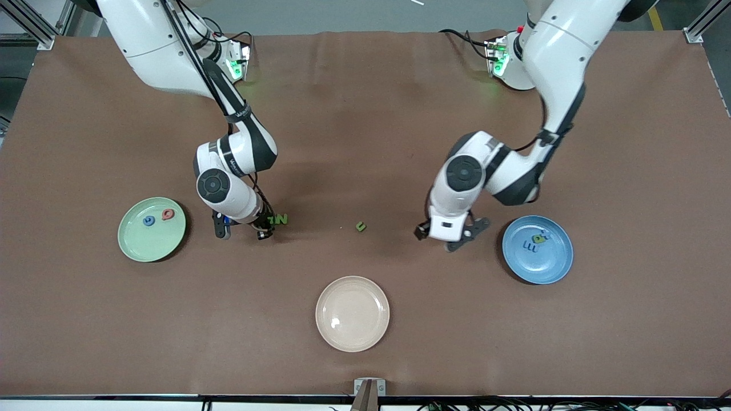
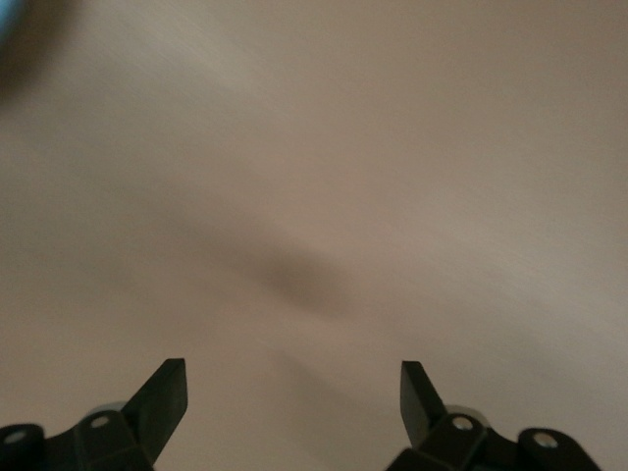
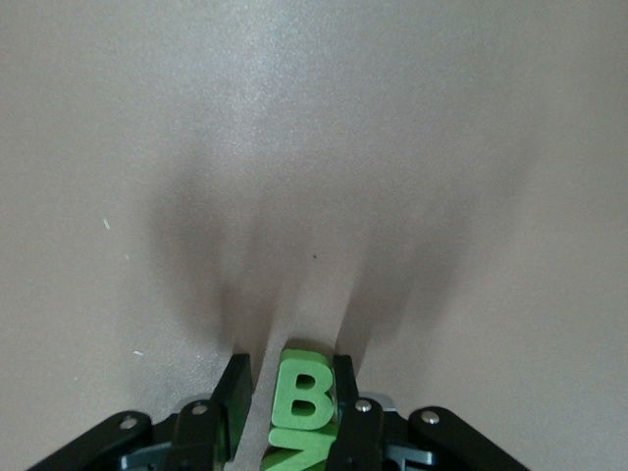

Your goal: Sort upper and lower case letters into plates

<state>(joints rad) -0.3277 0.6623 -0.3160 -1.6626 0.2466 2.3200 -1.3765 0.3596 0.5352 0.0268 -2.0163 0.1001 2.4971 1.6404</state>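
The right gripper (image 3: 291,407), down at the table beside the mint plate (image 1: 152,229), is closing on a green foam letter B from its side edges (light, soft, likely squashy). The left gripper (image 2: 294,402) hangs wide and empty beside the blue plate (image 1: 537,249); a small green letter (image 1: 360,226) lies between the arms.

A wide brown table (image 1: 365,114) fills the view, its cloth faintly creased; grey floor (image 1: 342,14) and aluminium frame posts (image 1: 34,28) show along the top edge, cables (image 1: 514,405) below

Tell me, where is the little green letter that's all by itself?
In the front view the small green letter lies on the bare table between the two grippers, farther from the camera than the beige plate.
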